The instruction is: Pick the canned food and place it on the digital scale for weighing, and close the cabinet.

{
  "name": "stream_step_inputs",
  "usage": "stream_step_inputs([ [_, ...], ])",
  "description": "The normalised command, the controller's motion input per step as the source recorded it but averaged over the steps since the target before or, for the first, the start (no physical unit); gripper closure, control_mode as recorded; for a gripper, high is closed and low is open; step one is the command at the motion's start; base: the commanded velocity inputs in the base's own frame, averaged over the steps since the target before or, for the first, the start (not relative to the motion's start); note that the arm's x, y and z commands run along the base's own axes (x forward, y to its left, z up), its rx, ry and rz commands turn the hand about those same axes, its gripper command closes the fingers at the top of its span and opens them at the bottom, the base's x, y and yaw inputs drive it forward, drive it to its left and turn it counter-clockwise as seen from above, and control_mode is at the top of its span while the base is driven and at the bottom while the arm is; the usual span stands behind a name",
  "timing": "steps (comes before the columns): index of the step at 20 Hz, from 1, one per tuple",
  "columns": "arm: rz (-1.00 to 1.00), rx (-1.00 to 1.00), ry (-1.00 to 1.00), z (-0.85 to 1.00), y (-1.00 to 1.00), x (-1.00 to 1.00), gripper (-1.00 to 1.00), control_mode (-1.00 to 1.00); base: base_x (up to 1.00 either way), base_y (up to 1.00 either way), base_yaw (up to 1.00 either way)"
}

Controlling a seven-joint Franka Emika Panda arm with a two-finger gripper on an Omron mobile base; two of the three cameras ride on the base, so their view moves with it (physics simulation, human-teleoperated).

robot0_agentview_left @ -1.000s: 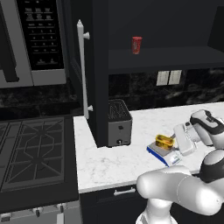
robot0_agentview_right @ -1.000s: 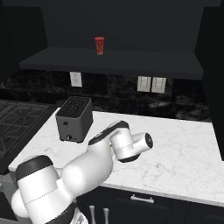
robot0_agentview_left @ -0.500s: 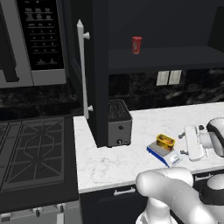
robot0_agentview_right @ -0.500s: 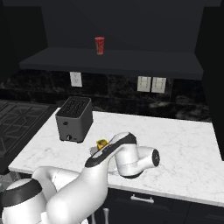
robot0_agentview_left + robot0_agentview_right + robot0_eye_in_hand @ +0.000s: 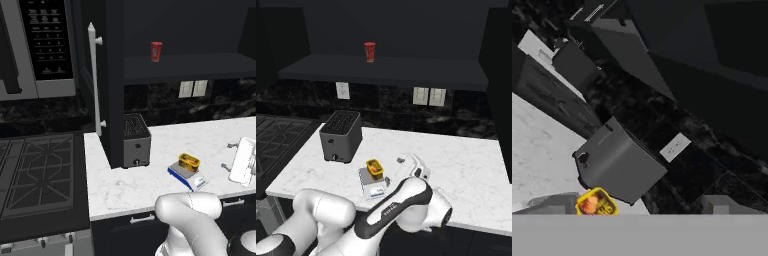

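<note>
The squat yellow canned food (image 5: pixel 189 161) stands on the small digital scale (image 5: pixel 194 181) on the white marble counter, right of the toaster. My gripper (image 5: pixel 226 156) hovers to the right of the scale, open and holding nothing, its fingers pointing toward the can with a gap between them and it. From the right base view the can (image 5: pixel 374 168) rests on the scale (image 5: pixel 372 186), with the white hand just right of it. In the hand view the can (image 5: pixel 595 204) sits low and left. The black cabinet door (image 5: pixel 114 75) stands open, its bar handle (image 5: pixel 93 80) facing left.
A dark toaster (image 5: pixel 136 141) stands by the open door. A slim red can (image 5: pixel 156 51) is on the cabinet shelf (image 5: pixel 200 62). Microwave (image 5: pixel 47 40) and stove (image 5: pixel 35 172) lie to the left. Wall outlets (image 5: pixel 428 96) are behind the counter.
My hand has drawn back to the right, away from the scale. The can stays on the scale, no longer partly covered by the hand.
</note>
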Motion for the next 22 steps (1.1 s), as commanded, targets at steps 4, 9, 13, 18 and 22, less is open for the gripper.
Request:
stream_step_inputs([
  [4, -0.20, 0.21, -0.69, 0.91, -0.37, -0.35, -1.00, -1.00, 0.00, 0.00, 0.00],
  [9, -0.14, 0.17, -0.66, 0.95, -0.27, -0.23, -1.00, -1.00, 0.00, 0.00, 0.00],
  [13, -0.09, 0.17, -0.57, 1.00, -0.37, -0.15, -1.00, -1.00, 0.00, 0.00, 0.00],
  [18, -0.03, 0.15, -0.49, 0.85, -0.41, -0.32, -1.00, -1.00, 0.00, 0.00, 0.00],
  [22, -0.02, 0.11, -0.17, 0.53, -0.81, -0.74, -1.00, -1.00, 0.00, 0.00, 0.00],
])
